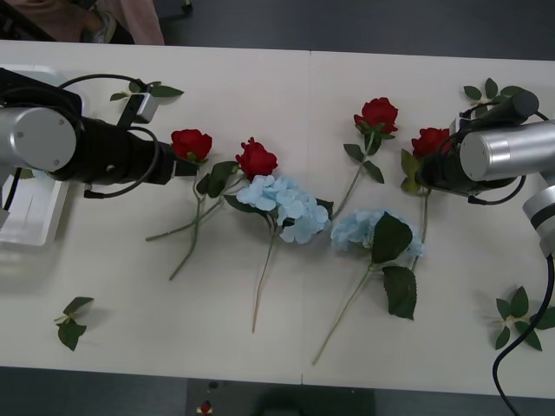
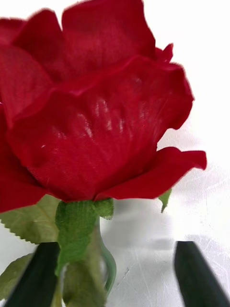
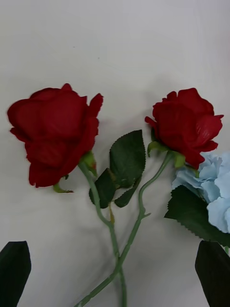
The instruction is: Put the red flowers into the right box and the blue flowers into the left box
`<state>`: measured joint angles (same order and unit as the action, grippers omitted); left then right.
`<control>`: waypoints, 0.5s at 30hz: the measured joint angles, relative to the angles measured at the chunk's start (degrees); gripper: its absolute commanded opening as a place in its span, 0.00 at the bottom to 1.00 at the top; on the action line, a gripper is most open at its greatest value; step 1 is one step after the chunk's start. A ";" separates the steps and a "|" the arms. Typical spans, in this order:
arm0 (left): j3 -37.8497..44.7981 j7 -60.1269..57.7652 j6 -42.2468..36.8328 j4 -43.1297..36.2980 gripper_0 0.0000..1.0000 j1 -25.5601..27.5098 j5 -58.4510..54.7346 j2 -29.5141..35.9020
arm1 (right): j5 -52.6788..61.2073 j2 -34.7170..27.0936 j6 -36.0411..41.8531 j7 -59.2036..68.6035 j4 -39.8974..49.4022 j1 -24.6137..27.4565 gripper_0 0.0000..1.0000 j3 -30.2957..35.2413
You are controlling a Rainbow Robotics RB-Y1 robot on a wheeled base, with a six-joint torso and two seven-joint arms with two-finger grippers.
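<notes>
Your right gripper (image 2: 115, 278) hangs spread around the stem of the rightmost of the red flowers (image 1: 430, 141); your left gripper (image 3: 115, 273), also spread, hovers above two roses lying beside a blue flower (image 1: 284, 206) on the bench (image 1: 130, 295)

White table (image 1: 130, 303); on it four red flowers (image 1: 257, 159), two blue flowers (image 1: 284, 204), loose leaf sprigs (image 1: 71, 322), left box (image 1: 35, 217)
</notes>
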<state>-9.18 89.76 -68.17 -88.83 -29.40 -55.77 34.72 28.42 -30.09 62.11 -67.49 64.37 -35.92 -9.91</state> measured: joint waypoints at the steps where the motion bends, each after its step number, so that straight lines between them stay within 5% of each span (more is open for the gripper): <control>1: -0.25 -0.55 0.07 0.75 1.00 -0.48 0.73 -0.99 | 0.00 0.00 -0.02 0.00 -0.17 0.00 0.58 -0.03; 9: -4.63 -11.31 0.76 2.67 1.00 -3.28 8.28 -4.43 | -0.79 0.00 -2.47 0.00 -1.13 -0.09 0.49 -3.26; 15: -6.05 -14.68 0.69 3.45 1.00 -3.30 8.59 -4.42 | -0.77 0.00 -2.46 0.00 -1.36 -0.12 0.00 -3.25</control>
<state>-15.23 75.08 -67.49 -85.38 -32.69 -47.17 30.30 27.65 -30.09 59.64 -67.49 63.01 -36.05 -13.16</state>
